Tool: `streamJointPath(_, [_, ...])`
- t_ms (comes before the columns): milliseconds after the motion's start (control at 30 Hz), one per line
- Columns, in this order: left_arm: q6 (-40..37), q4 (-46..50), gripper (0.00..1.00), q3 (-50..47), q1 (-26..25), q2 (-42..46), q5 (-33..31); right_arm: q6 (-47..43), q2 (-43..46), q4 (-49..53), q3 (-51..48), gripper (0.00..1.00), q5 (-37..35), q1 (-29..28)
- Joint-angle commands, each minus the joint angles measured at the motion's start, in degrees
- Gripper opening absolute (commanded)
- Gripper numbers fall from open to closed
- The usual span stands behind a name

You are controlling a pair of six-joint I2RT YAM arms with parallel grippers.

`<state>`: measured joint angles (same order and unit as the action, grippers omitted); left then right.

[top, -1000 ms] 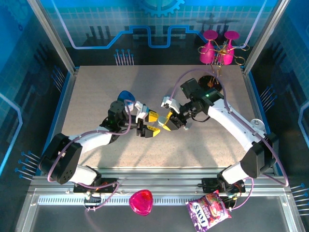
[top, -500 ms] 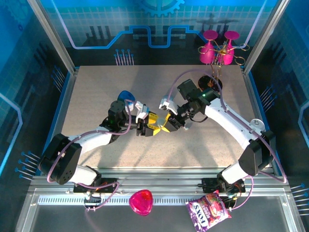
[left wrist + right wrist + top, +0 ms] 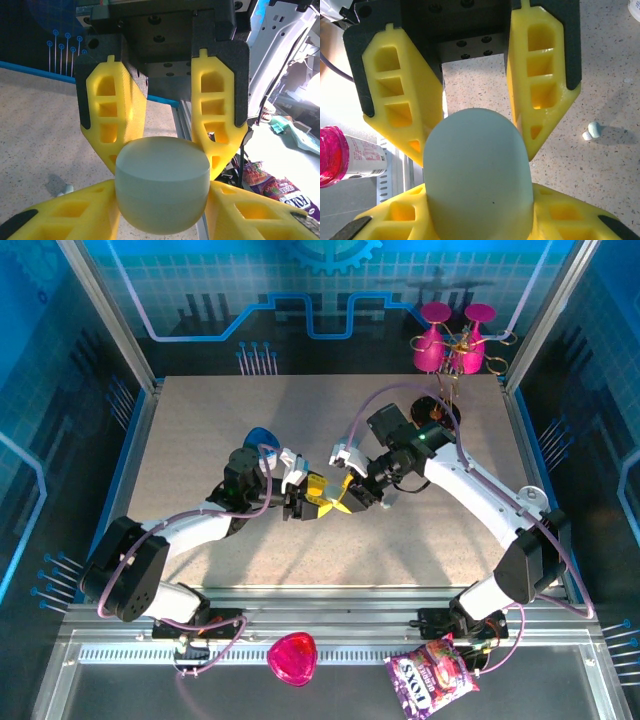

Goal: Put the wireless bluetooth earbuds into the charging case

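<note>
My left jaws and right jaws grip one pale oval plastic case (image 3: 161, 182). Likely I'm passing it to my left hand.

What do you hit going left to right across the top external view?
Blue round disc → left hand → pale oval plastic charging case clamped by both hands → right hand → pair of pink plastic goblets. Pink heart-shaped item and purple snack bag skipped: they lie along the bottom edge.

Bright overhead light, blown-out glare in wrist views, soft shadow beside earbud (image 3: 593, 130)
</note>
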<state>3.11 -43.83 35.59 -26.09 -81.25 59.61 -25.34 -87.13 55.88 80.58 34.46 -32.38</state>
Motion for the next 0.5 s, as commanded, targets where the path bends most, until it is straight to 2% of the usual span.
streamJointPath(0, [0.93,-1.15,0.53,1.96,-0.41,0.49,1.91,0.62,-0.14,-2.35,0.11,0.35,-1.65,-0.63])
streamJointPath(167, [1.13,-1.26,0.53,1.98,-0.46,0.23,1.82,1.00,0.04,-3.39,-0.35,0.35,-1.83,-0.66])
streamJointPath(333, [1.45,-1.23,0.48,2.11,-0.46,-0.03,1.65,1.44,0.21,-4.63,-0.84,0.35,-2.05,-0.64])
streamJointPath(467, [1.27,-1.17,0.52,2.00,-0.43,-0.05,1.60,1.37,0.54,-4.81,-1.12,0.35,-1.69,-0.68])
